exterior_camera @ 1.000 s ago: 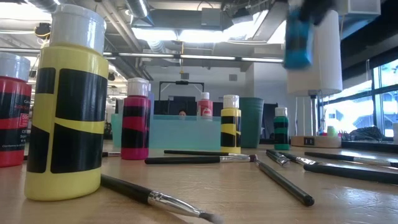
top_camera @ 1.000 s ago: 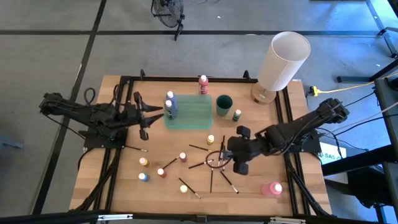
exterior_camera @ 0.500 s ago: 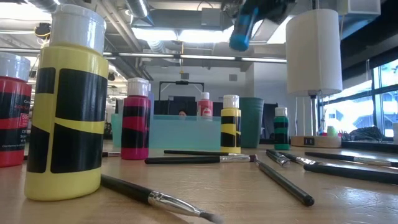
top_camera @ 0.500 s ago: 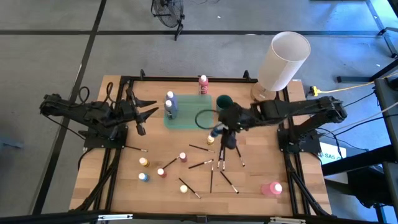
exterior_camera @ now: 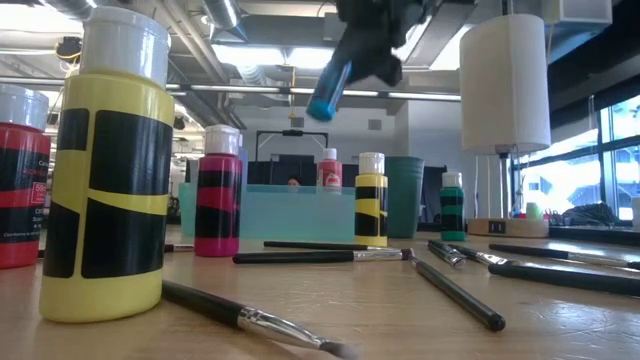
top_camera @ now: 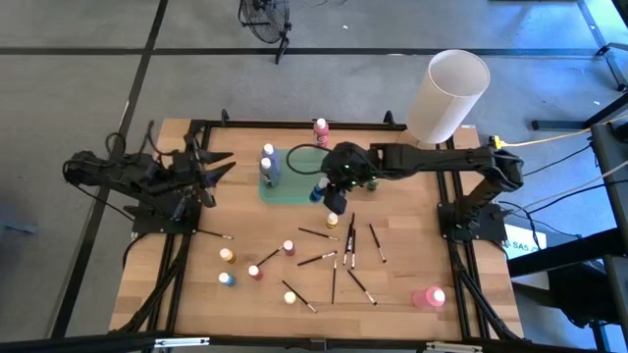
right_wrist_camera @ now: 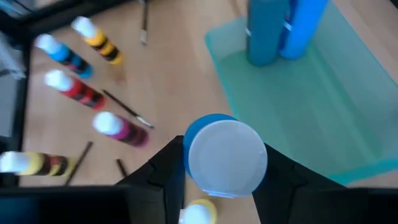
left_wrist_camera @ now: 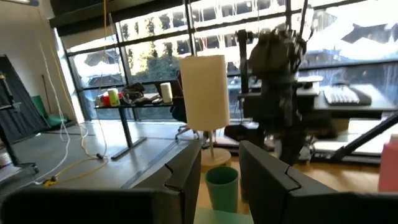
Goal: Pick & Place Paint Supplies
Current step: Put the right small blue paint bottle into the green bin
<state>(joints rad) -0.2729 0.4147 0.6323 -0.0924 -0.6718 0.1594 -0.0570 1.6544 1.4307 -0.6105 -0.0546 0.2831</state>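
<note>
- At the near edge of the wooden table (top_camera: 392, 294), well in front of the green tray (top_camera: 294, 181), a pink bottle (top_camera: 429, 297) is seen standing upright toward the right corner.
- Between that edge and the tray, small white-capped bottles are scattered: a blue one (top_camera: 227, 279), a red one (top_camera: 255, 272), a yellow one (top_camera: 289, 296), an orange-yellow one (top_camera: 228, 255) and a pink one (top_camera: 288, 247); thin dark-handled brushes (top_camera: 339, 265) are strewn among and right of them.
- In the low view, a yellow-and-black bottle (exterior_camera: 105, 170) is shown closest, upright, with a brush (exterior_camera: 250, 318) lying just beside it.
- The right arm is stretched leftward across the table, and the right gripper (top_camera: 332, 186) is held above the tray's right edge.
- A blue bottle (right_wrist_camera: 224, 155) is pinched between its fingers (right_wrist_camera: 283, 177); in the low view it hangs tilted, high above the tray (exterior_camera: 280, 212).
- Two blue bottles (top_camera: 268, 167) are stood upright in the tray's left part.
- The left arm is drawn back left of the tray, with the left gripper (top_camera: 211, 172) raised and pointing toward it; its fingers (left_wrist_camera: 186, 174) are parted and nothing is held.
- Right of the tray, a dark green cup (left_wrist_camera: 221, 186) is seen from the left wrist.
- Behind the tray, a red bottle (top_camera: 321, 130) is stood upright.
- At the far right corner, a big white cylinder (top_camera: 446, 96) is stood.
</note>
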